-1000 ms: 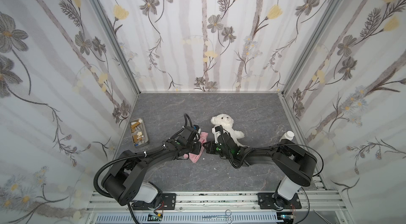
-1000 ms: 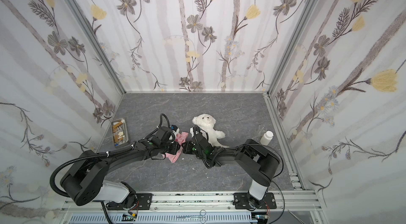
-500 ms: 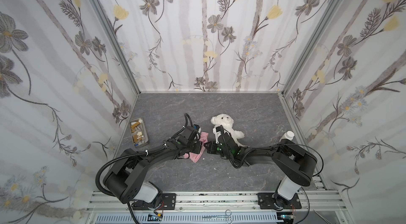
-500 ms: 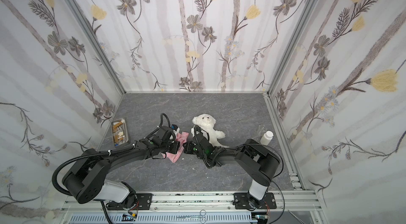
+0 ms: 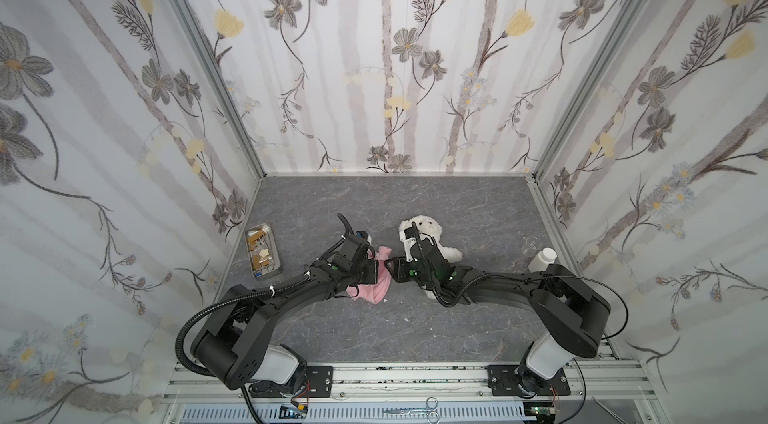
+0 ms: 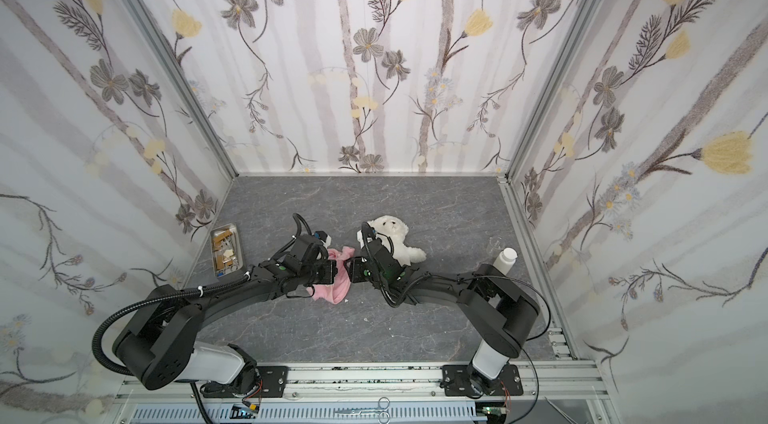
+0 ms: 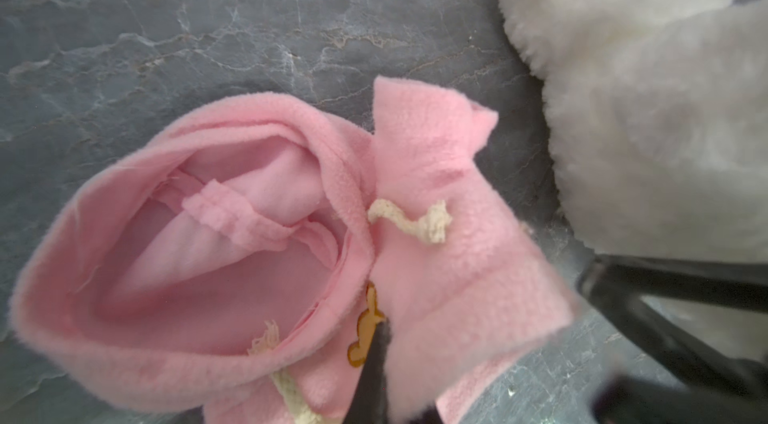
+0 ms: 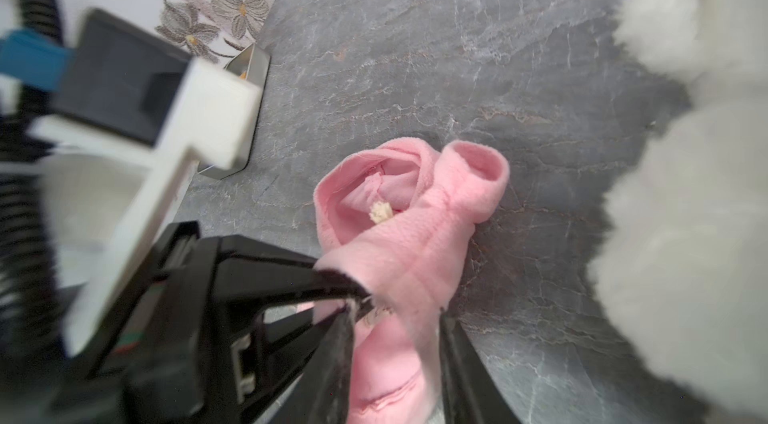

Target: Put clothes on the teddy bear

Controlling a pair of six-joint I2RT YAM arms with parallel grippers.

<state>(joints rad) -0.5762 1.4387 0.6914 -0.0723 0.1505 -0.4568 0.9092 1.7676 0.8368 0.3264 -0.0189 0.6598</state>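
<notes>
The teddy bear [image 5: 434, 234] [image 6: 395, 234] is fluffy and white, and lies on the grey floor behind my right arm. Its fur fills one side of both wrist views [image 7: 644, 110] [image 8: 685, 193]. A small pink hoodie [image 5: 376, 291] [image 6: 336, 291] lies crumpled between the two grippers, hood opening up [image 7: 232, 259] [image 8: 415, 234]. My left gripper [image 5: 375, 271] [image 6: 333, 271] [image 7: 384, 343] is shut on the hoodie's front beside the orange bear patch. My right gripper [image 5: 388, 266] [image 6: 350, 270] [image 8: 395, 313] faces it, jaws apart, with its fingers empty, just clear of the pink cloth.
A metal tray [image 5: 272, 272] [image 6: 237, 266] of small parts sits by the left wall. A white bottle [image 5: 542, 259] [image 6: 505, 259] stands by the right wall near my right arm. Scissors [image 5: 415, 403] lie on the front rail. Flowered walls enclose three sides.
My right gripper's jaws have parted from shut. My left gripper has closed fully on the cloth. Neither arm has shifted much.
</notes>
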